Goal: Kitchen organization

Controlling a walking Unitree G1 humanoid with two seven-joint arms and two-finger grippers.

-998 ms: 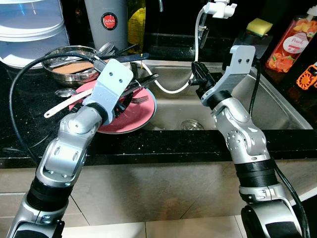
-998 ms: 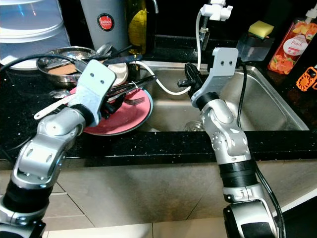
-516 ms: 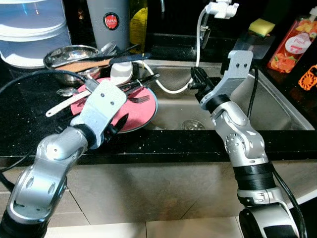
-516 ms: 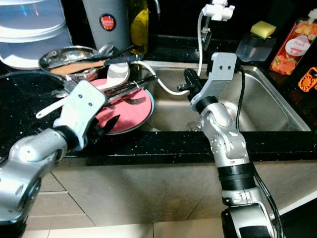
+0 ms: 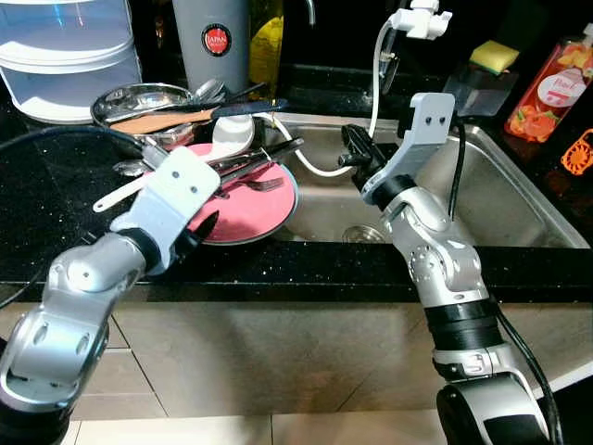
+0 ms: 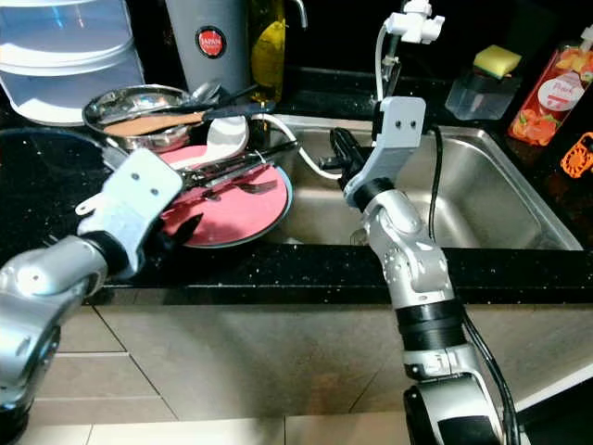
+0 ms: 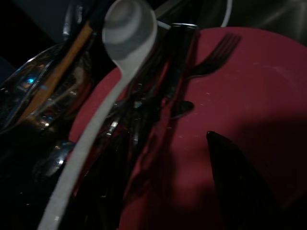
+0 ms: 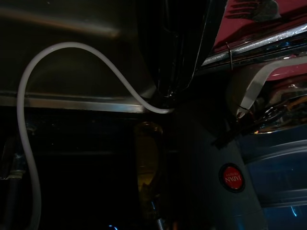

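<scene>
1. Furthest left, a clear plastic container stands at the back of the black countertop, with a grey canister bearing a red round label just beside it
2. Next, a steel bowl holds a wooden-handled utensil and sits behind the pink plate, which lies at the sink's left edge
3. On the plate rest a white spoon, a fork and several dark-handled utensils, piled together and touching
4. The left gripper hovers over the plate's near rim; its fingers look spread apart and hold nothing
5. Then, the steel sink has a white hose curling into it from the tap above
6. The right gripper reaches over the sink's left part near the hose; its fingers are closed
7. At the far right stand a yellow sponge and a peach soap bottle
</scene>
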